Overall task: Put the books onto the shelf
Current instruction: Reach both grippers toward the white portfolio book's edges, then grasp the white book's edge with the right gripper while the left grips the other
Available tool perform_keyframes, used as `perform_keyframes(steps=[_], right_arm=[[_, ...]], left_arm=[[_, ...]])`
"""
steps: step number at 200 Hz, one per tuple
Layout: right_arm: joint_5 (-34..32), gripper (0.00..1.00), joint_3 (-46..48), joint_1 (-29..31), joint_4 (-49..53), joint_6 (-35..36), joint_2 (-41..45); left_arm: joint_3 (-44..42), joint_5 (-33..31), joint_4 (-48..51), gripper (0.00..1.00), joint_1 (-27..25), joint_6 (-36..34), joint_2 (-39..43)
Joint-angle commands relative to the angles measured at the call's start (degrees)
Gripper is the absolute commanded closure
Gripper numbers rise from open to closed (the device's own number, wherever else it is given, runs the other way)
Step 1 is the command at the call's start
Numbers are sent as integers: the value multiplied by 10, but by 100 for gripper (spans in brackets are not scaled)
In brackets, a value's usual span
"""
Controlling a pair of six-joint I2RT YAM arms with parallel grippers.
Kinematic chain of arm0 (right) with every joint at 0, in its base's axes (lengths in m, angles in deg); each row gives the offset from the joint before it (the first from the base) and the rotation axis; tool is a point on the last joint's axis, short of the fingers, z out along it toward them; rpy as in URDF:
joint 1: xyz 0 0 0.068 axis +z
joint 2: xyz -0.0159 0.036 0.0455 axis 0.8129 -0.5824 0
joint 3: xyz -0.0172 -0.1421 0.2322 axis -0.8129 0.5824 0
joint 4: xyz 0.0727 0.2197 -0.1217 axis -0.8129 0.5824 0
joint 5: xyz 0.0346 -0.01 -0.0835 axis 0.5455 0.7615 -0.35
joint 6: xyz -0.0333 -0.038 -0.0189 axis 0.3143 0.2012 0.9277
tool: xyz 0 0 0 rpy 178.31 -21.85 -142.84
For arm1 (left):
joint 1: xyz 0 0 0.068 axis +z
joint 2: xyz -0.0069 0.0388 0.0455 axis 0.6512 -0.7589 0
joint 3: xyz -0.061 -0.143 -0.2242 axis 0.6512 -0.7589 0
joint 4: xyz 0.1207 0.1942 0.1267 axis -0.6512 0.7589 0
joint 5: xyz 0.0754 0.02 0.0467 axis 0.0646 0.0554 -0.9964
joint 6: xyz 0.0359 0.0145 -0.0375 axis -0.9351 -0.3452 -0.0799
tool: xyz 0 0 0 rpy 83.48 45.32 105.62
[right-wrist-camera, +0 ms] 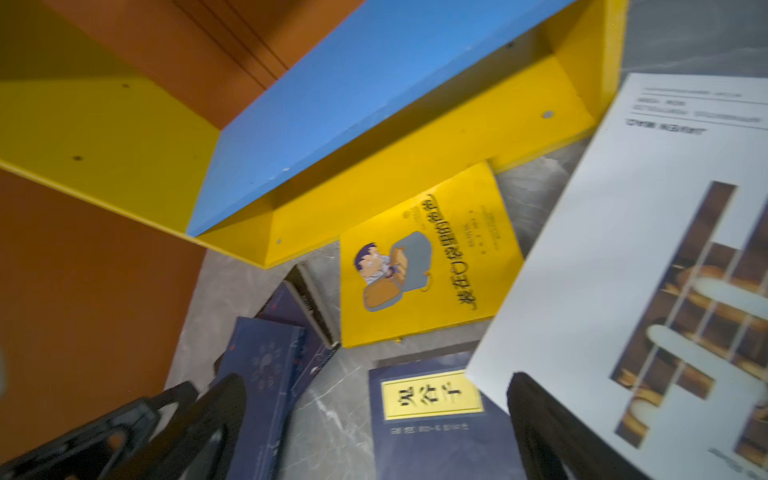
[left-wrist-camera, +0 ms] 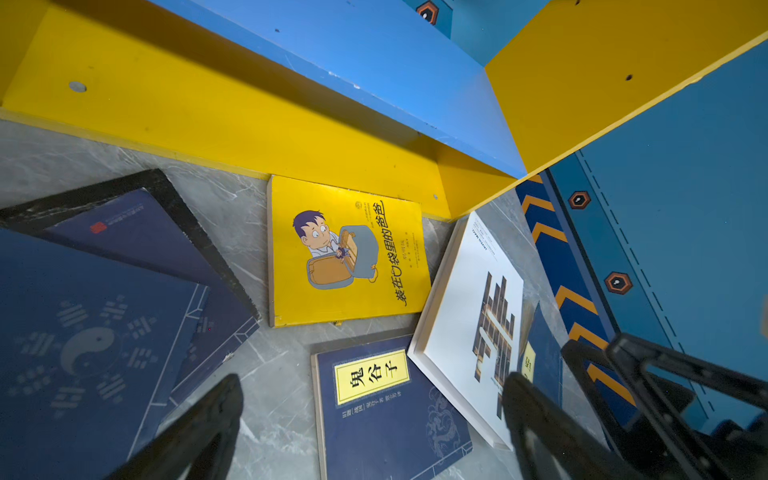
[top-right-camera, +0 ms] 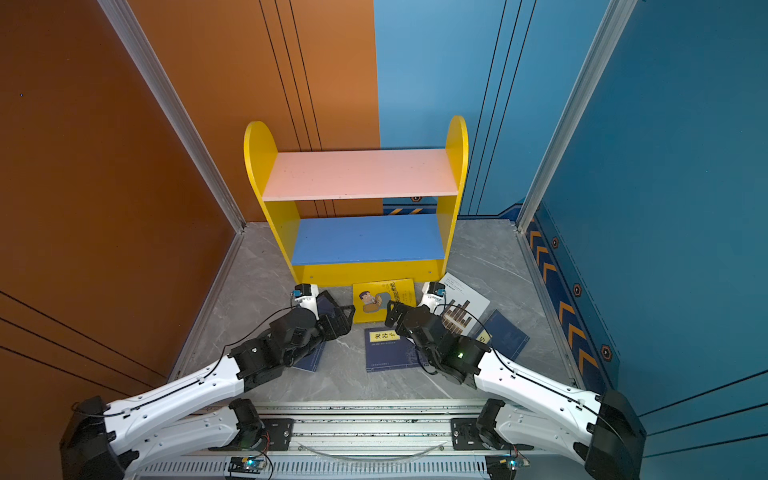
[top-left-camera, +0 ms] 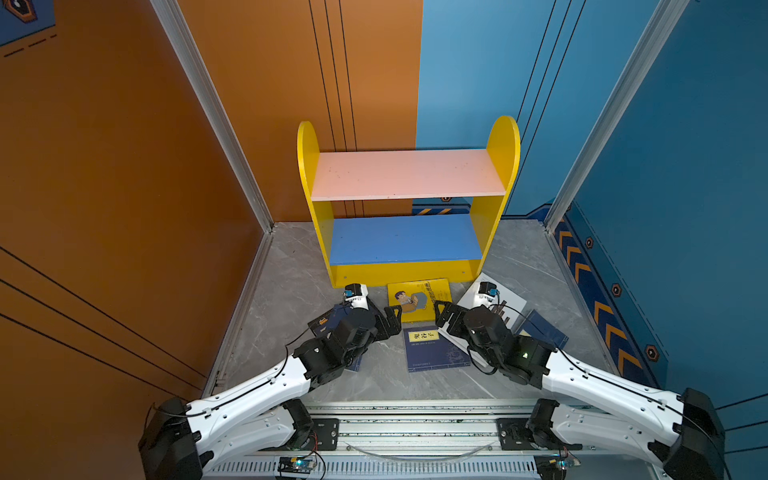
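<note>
While your left tool [top-left-camera: 394, 316] and right tool [top-left-camera: 441, 312] hover open flanking the yellow cartoon paperback [top-left-camera: 419, 300] lying flat on the desk [top-left-camera: 291, 266] by the yellow two-tier wooden shelf [top-left-camera: 322, 216], lift one edge before pinching.

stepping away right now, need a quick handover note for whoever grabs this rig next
Left pincer: open, empty, by the overlapped dark books.
Right pincer: open, empty, at a corner of the white book.
Books: all lie on the floor before the shelf. The yellow book is close to its base, a navy book nearer the arms, a second navy book beside the white one.
Done: nothing; pink board and blue board are bare.
Left: every book.
</note>
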Motion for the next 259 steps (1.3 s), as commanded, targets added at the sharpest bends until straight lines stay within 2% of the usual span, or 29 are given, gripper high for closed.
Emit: perform_keyframes(steps=[1,34,46,77,96,110,124,143,159,183,223,244,259], right_arm=[[45,0,-16,-77,98,7,-3],[103,0,-7,-213,101,90,3],[145,0,0,-271,80,126,-2],[290,0,3,-412,-3,205,-49],[327,0,-26,-464,-14,239,-107],[333,0,-52,-484,-10,252,-154],[367,0,-73,-500,-25,263,-211],[390,0,-108,-515,-4,256,-275],[388,0,-119,-521,19,229,-297],[387,0,-83,-522,7,208,-270],[366,0,-48,-521,68,184,-180],[353,0,-43,-521,127,175,-140],[367,0,-24,-519,131,160,-118]], left_arm=[[13,57,-27,2,-3,-13,-42],[65,94,-31,2,-21,-39,-140],[85,85,-20,2,-27,-17,-174],[100,94,-83,2,-32,55,-244],[123,100,-80,2,-34,99,-282],[132,108,-93,0,-38,119,-302],[143,109,-95,0,-46,127,-313],[152,108,-94,0,-52,143,-323],[155,102,-95,0,-59,152,-330],[166,91,-92,0,-66,149,-341],[186,98,-85,0,-62,139,-366],[208,103,-81,0,-56,112,-385],[234,114,-72,1,-50,79,-405]])
